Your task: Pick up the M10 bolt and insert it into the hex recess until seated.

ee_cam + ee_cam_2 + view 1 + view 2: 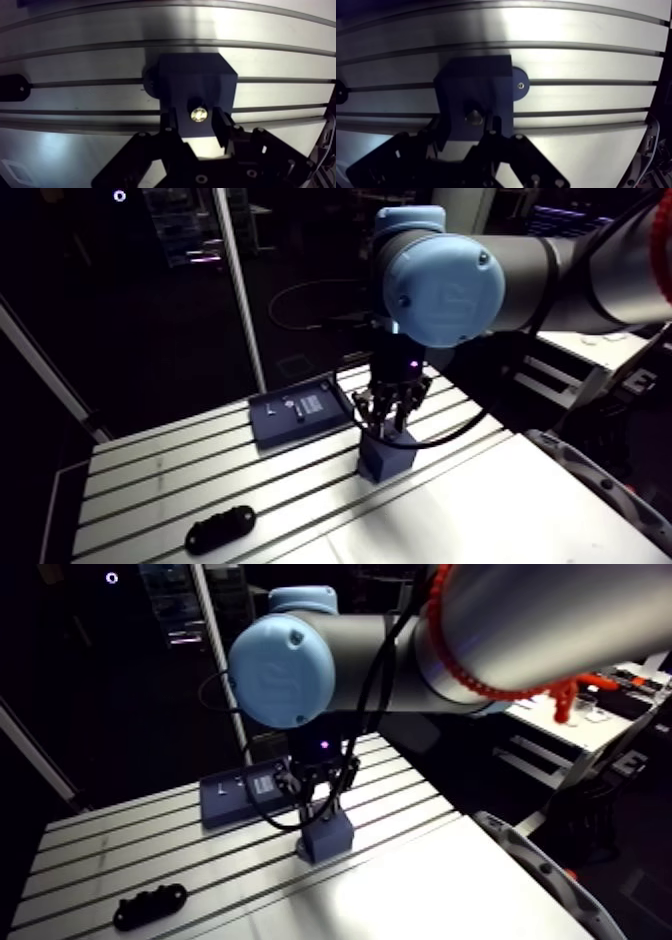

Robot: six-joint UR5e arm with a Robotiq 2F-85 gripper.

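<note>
The end effector (196, 121) is hanging straight over the dark blue block (197, 75) at mid-bench. Its fingers (221, 124) are standing spread, one on each side of the bolt (198, 114). A sliver of dark is showing between each pad and the brassy head, so nothing is being pinched. The bolt is sitting in the recess (192, 104) in the block's top face, its head shining up between the fingers; how deep it is sitting is not showing, and the recess outline is too dark to read. The block is resting on the slotted aluminium bench (150, 478), lying across the slots, with a small round tab (520, 85) carrying a screw sticking out at its foot. In the arm view, a flat dark blue tray (285, 426) is lying at about ten o'clock from the block, near it but apart. It is holding a pale rectangular label (312, 403) and a couple of tiny bits too small to name. At about eight o'clock from the block, well apart, a black elongated part (220, 528) is lying on the bench
</note>
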